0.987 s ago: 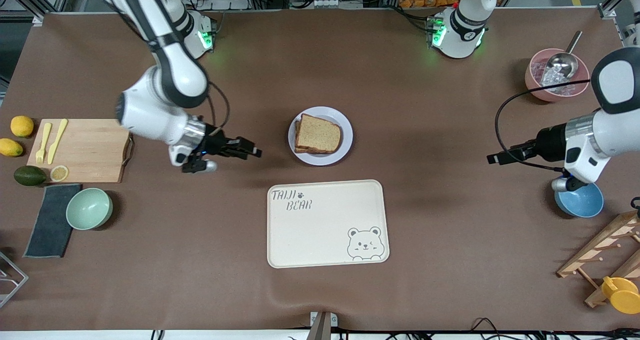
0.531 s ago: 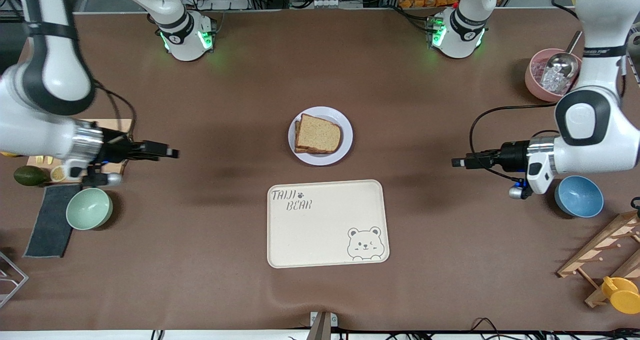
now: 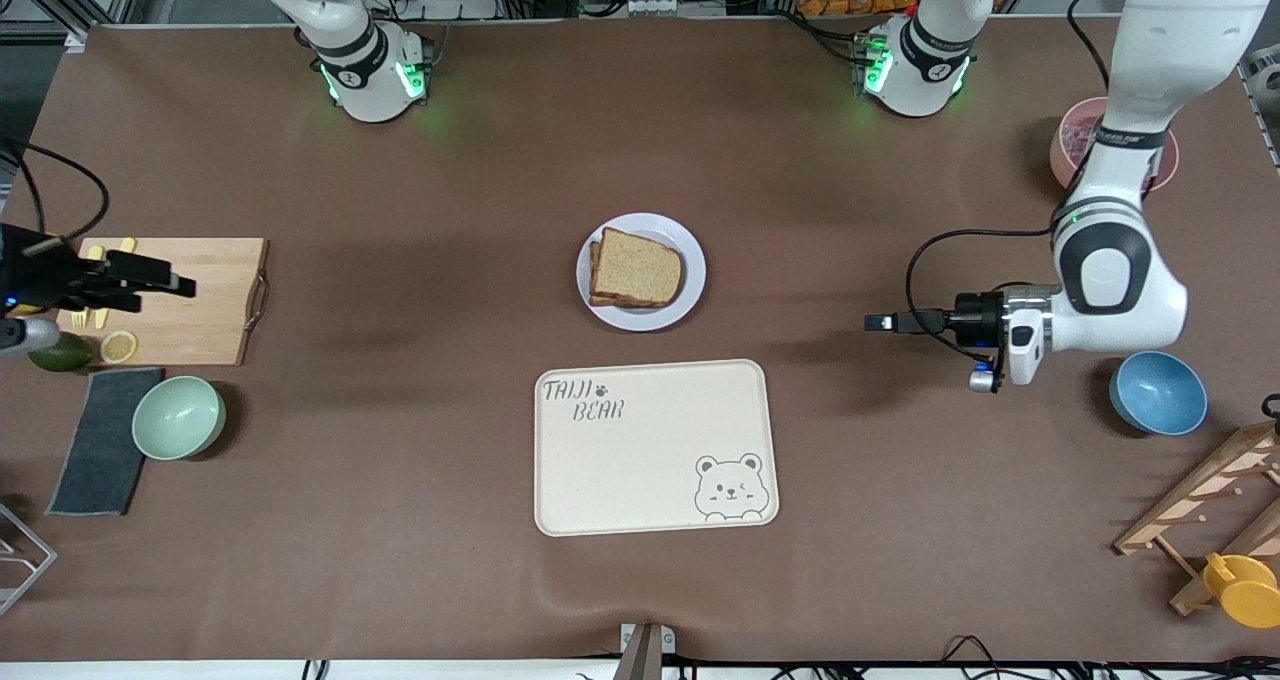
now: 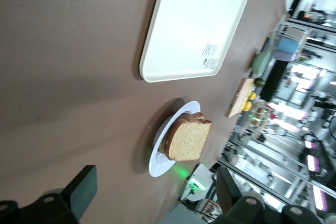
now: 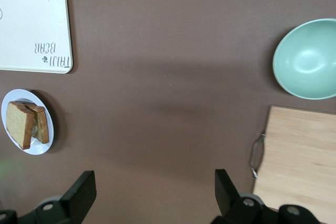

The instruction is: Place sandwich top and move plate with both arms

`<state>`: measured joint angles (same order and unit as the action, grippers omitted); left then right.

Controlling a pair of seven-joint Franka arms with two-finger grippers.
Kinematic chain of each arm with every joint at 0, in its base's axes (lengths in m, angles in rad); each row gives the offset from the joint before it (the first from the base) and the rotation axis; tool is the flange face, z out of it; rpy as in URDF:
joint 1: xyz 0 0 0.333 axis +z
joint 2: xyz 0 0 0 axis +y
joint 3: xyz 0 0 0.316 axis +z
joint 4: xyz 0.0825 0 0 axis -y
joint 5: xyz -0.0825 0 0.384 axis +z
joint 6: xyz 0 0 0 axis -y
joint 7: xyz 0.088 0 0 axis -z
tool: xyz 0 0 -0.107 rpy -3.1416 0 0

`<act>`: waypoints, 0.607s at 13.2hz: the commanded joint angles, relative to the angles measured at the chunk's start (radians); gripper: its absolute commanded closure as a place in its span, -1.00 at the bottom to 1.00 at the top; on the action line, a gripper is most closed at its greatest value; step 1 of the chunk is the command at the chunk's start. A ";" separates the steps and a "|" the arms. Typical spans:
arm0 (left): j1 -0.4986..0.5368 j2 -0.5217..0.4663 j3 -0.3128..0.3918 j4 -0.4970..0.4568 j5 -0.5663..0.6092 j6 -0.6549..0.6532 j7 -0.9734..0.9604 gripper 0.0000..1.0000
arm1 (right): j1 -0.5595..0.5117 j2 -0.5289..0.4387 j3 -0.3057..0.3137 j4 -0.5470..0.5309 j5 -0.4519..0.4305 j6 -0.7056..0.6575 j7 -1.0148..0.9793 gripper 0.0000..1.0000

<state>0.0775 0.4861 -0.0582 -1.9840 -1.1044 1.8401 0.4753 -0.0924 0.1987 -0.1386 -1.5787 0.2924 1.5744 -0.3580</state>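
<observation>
Since the earlier frame, right gripper [image 3: 170, 285] has withdrawn over the cutting board [image 3: 200, 300], jaws apart; left gripper [image 3: 880, 322] (empty, jaws apart) sits at three o'clock of the plate [image 3: 690, 290]. Sandwich top [image 3: 637, 265] rests on the stack: soft, light. Plate rigid; grip opposite rims.

My left gripper [image 3: 880, 322] hangs low over bare table toward the left arm's end, wrist level, forearm folded down from a raised elbow, fingers [image 4: 84, 187] spread wide with nothing between them. My right gripper [image 3: 175, 284] sits over the table's edge at the right arm's end, wrist pointing nearly straight down, fingers [image 5: 84, 190] wide apart and empty, most of that arm out of view
</observation>
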 commanded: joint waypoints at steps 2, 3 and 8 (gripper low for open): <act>0.001 0.092 -0.041 -0.016 -0.132 0.001 0.144 -1.00 | 0.000 0.007 0.020 0.190 -0.128 -0.189 0.195 -1.00; -0.002 0.104 -0.048 -0.022 -0.156 0.001 0.173 -1.00 | 0.002 -0.005 0.025 0.197 -0.160 -0.203 0.224 -1.00; -0.002 0.124 -0.115 -0.026 -0.178 -0.001 0.276 -1.00 | 0.020 -0.149 0.028 0.114 -0.173 -0.198 0.223 -1.00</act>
<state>0.0721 0.6086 -0.1505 -1.9970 -1.2536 1.8397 0.6814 -0.0814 0.1139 -0.1200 -1.4038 0.1521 1.3692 -0.1593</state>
